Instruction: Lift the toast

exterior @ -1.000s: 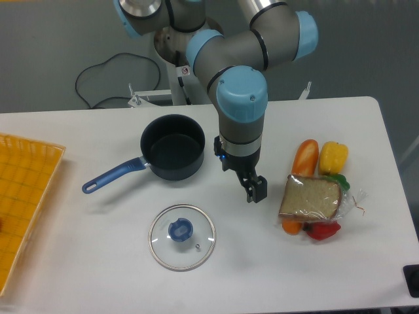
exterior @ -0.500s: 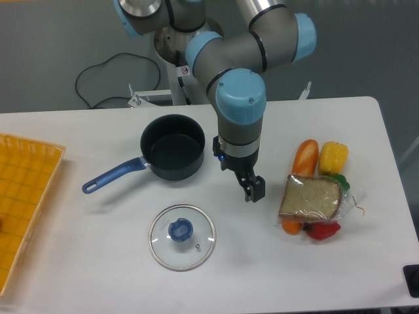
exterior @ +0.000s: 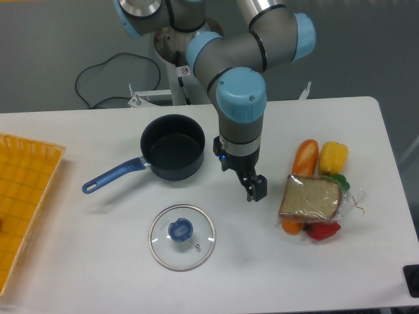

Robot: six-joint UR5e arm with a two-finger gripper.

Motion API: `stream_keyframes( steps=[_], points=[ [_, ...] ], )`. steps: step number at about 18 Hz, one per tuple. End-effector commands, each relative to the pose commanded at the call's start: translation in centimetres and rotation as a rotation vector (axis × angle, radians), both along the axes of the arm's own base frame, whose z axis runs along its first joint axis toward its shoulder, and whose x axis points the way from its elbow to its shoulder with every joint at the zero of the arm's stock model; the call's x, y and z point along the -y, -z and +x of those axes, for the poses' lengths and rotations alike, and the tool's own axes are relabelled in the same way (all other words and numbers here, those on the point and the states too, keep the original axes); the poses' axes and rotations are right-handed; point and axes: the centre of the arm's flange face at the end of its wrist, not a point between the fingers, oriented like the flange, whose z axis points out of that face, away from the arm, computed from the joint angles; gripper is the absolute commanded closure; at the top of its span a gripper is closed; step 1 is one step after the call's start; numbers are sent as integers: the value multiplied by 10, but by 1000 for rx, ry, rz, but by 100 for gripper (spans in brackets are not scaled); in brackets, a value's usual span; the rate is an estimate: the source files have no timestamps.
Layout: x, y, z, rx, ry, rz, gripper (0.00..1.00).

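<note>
White table: fingers holding still just left of wrapped toast.

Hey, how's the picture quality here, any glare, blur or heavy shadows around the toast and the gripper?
In the fixed camera view the light is even and soft; the gripper and the pot cast only faint shadows on the table. The toast is sharp, with small glints on its crinkled plastic wrap. The glass lid shows slight reflections, and nothing looks motion-blurred.

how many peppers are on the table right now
2 seen: a yellow pepper at the right, behind the toast, and a red pepper poking out under the toast's front edge. More may be hidden beneath it.
</note>
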Motion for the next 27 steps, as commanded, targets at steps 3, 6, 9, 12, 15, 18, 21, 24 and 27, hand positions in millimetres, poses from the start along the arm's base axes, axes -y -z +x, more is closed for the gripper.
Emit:
stream_keyframes(
  steps=[3,6,9,12,15,18,21,24,27],
  points=[
    [-3,6,-1,-25,-27,7,0],
    [12,7,-24,-23,-66,28,0],
    [12,5,-30,-28,-100,71,0],
    [23,10,-43,-12,-191,75,0],
    [33,14,-58,-6,-217,67,0],
    [39,29,-68,10,-224,49,0],
    [39,29,-71,3,-191,40,1],
    [47,21,-82,20,-199,26,1],
    [60,14,-96,15,-172,26,1]
  ],
)
